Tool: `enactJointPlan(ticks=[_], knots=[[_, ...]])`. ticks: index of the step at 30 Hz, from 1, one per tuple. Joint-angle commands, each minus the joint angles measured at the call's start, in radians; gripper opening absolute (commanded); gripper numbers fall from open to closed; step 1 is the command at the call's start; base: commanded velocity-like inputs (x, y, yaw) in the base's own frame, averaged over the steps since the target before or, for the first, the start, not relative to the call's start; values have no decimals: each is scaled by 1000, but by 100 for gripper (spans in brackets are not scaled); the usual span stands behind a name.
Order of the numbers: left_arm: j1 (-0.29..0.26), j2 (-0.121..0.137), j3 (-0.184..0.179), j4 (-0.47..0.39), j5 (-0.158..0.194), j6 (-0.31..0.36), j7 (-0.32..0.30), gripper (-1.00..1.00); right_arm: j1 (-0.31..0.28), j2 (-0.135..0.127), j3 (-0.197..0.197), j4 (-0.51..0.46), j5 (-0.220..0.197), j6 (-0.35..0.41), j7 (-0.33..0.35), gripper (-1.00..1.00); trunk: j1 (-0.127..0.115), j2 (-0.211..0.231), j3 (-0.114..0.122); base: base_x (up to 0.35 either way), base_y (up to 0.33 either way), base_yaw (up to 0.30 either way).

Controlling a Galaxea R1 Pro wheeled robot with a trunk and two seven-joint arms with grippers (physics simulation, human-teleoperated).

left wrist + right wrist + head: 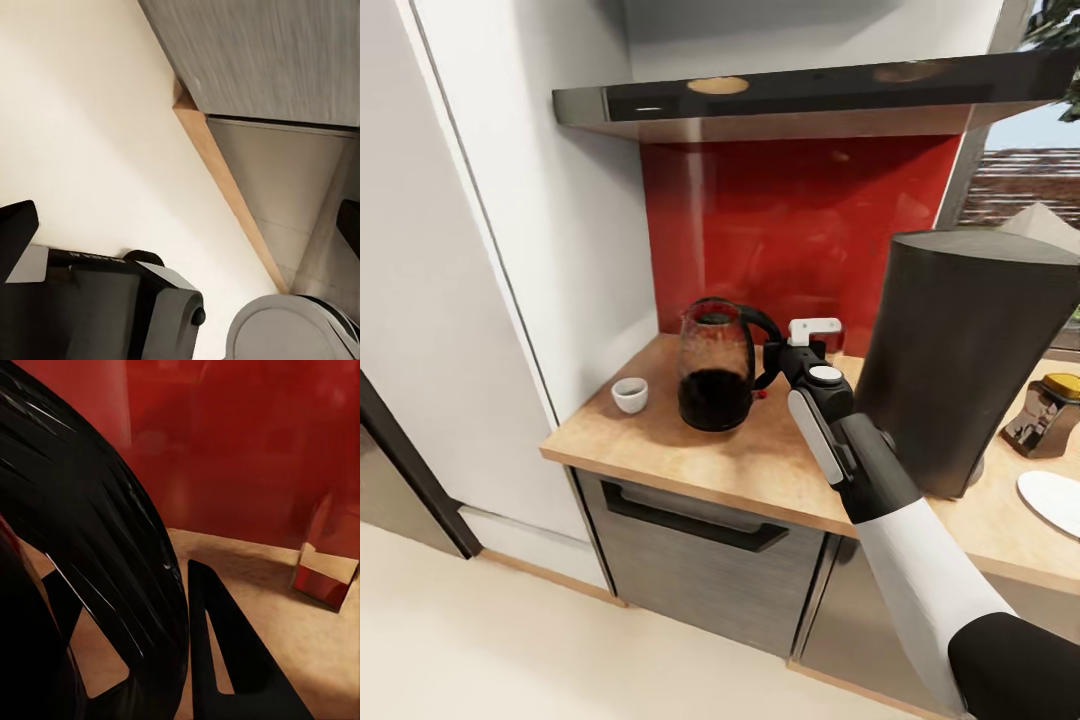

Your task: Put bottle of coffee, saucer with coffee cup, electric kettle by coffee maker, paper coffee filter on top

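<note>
Nearest the head camera, the robot's right arm [920, 560] reaches forward over the wooden countertop [760, 465] toward the electric kettle [715, 370]. The right gripper [778, 362] sits at the kettle's black handle [760, 335]; in the right wrist view the curved handle [97, 525] crosses between 2 dark fingers [225, 645], so the jaws look closed around it, though actual contact cannot be confirmed.

The step in hand appears to be the kettle: grasping it so it can be set beside the coffee maker. The kettle stands upright on the countertop, in front of the red backsplash [800, 230], with dark liquid in its lower half. A small white coffee cup [629, 394] stands just beside the kettle, on the side toward the white wall panel [560, 220]. On the kettle's other side, past the gripper, rises a tall dark cylinder [950, 350]; a white saucer [1055, 500] lies beyond that at the picture's edge.

The next move probably calls for a firm pinch and a level lift, so the liquid stays put.

Room is limited: the range hood [780, 95] overhangs the kettle, the wall closes 1 side, and the cylinder crowds the arm. The counter's front edge lies close to the kettle.

The left gripper's jaws cannot be told from the left wrist view, which looks down at pale floor [90, 112] and cabinet fronts [270, 60].
</note>
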Motion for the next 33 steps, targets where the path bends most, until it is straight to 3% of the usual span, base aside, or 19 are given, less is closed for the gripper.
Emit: enactJointPlan(ticks=[1, 25, 33], knots=[[0, 0, 7, 0, -4, 10, -3, 100, -1, 0, 2, -1, -6, 2, -10, -100, 0, -1, -1, 0, 35, -95], [0, -1, 6, 0, -4, 10, -3, 100, -1, 0, 2, -1, -7, 4, -10, -100, 0, -1, 0, -1, 58, -136], [0, -1, 7, 0, -4, 10, -3, 100, -1, 0, 2, -1, -8, 4, -10, -100, 0, -1, 0, -147, 119, -44]])
